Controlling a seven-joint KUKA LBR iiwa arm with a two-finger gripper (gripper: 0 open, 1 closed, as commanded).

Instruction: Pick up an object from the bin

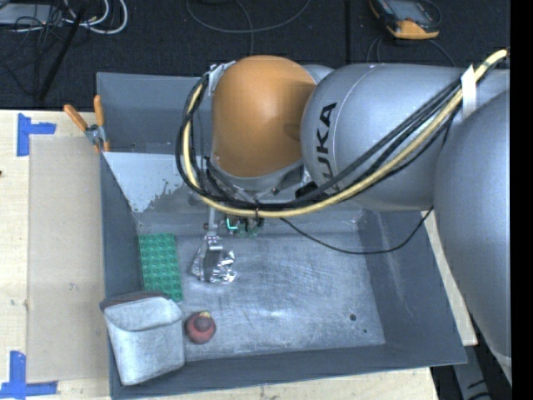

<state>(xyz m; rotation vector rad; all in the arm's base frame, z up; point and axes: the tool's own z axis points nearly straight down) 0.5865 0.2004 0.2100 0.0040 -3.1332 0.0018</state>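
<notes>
My gripper (pixel 232 223) hangs under the orange wrist cover, over the bin's left middle. Directly below it a small shiny silvery thing (pixel 216 265) with a crumpled look lies on the bin floor; whether the gripper touches it I cannot tell. A green studded flat plate (pixel 160 263) lies just left of that thing. Nearer the front, a small reddish-brown round thing (pixel 199 327) rests on the floor.
A grey-white open tub (pixel 143 338) stands in the bin's front left corner, next to the round thing. The big arm and its cables cover the bin's back middle and back right.
</notes>
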